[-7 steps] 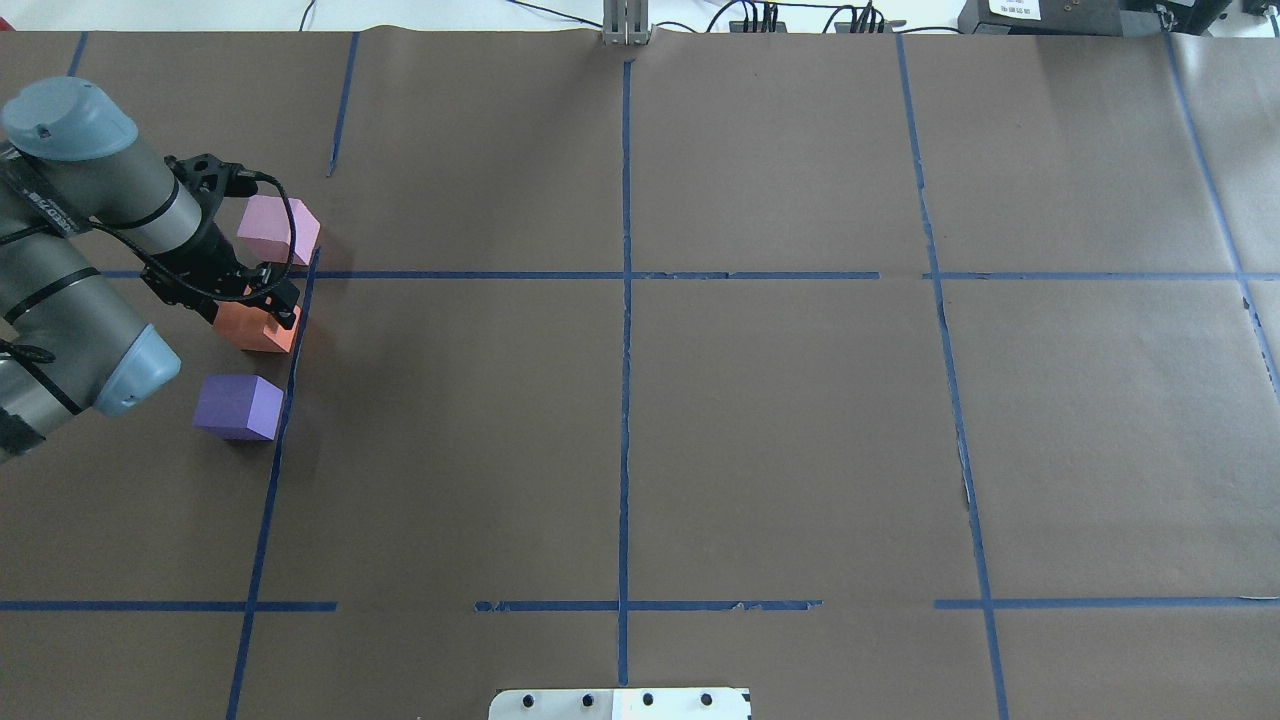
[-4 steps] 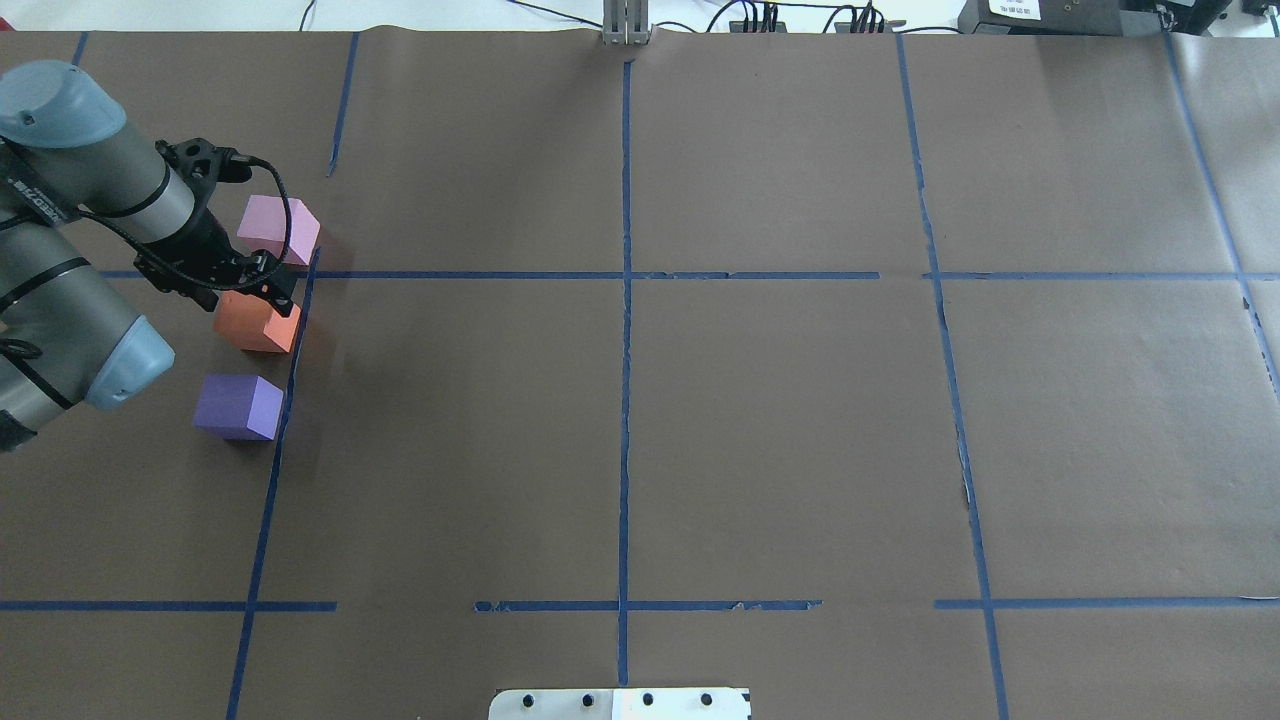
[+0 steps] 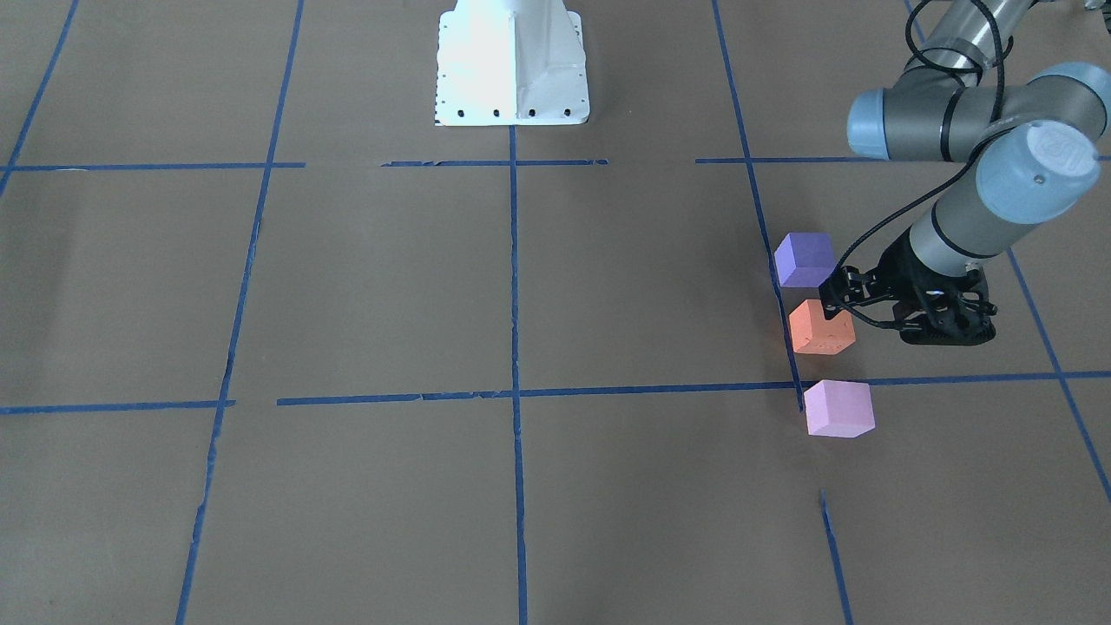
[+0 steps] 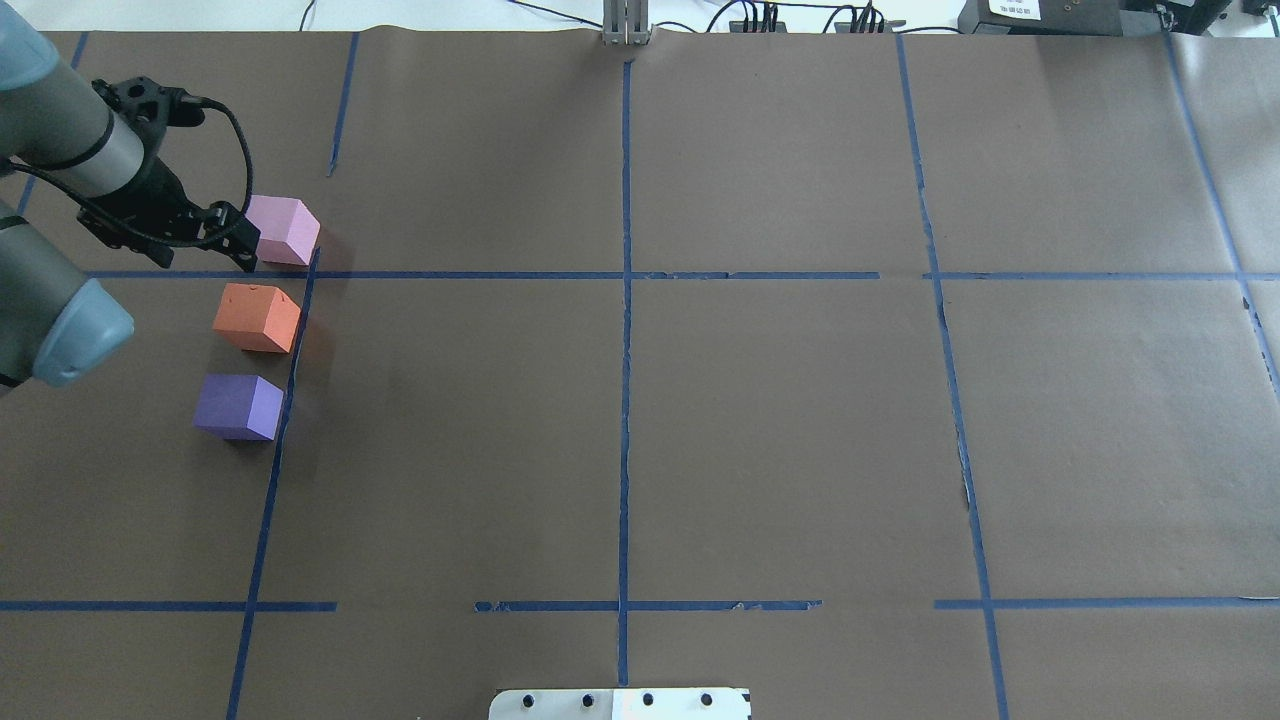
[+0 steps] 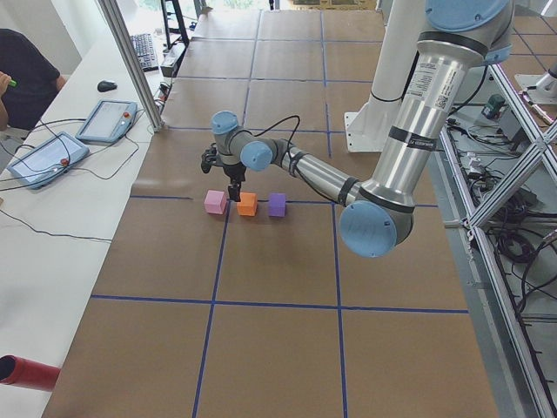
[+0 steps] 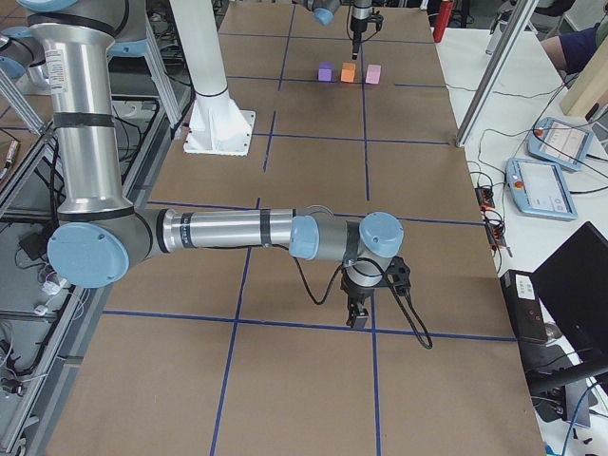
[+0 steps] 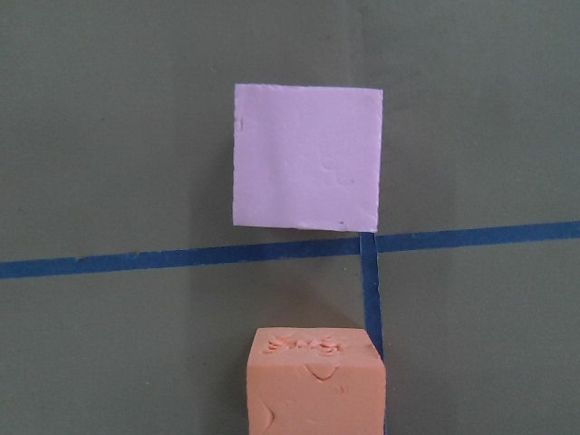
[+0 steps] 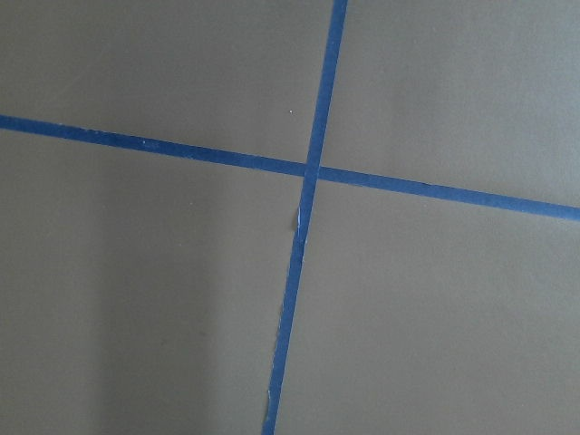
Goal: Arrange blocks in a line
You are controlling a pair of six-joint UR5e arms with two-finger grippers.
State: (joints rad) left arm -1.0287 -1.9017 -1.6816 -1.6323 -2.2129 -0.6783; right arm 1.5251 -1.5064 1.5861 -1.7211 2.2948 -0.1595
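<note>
Three blocks stand in a row on the brown paper beside a blue tape line. They are the pink block (image 4: 283, 230), the orange block (image 4: 257, 317) and the purple block (image 4: 238, 406). They also show in the front view as pink (image 3: 838, 408), orange (image 3: 821, 327) and purple (image 3: 805, 259). My left gripper (image 4: 235, 238) is open and empty, raised just left of the pink block and clear of the orange one. The left wrist view looks down on the pink block (image 7: 306, 156) and the orange block (image 7: 315, 381). My right gripper (image 6: 358, 318) hangs low over a tape crossing far from the blocks; it is empty, but I cannot tell whether it is open.
The white robot base plate (image 3: 512, 61) sits at the table's middle on the robot's side. Blue tape lines (image 4: 625, 300) divide the paper into squares. A side bench holds tablets (image 5: 106, 120), a metal post (image 5: 130, 65) and a red cylinder (image 5: 26, 373).
My left gripper has let go of the orange block, risen and moved back toward the far left. The orange block stays on the table between the pink and purple ones.
</note>
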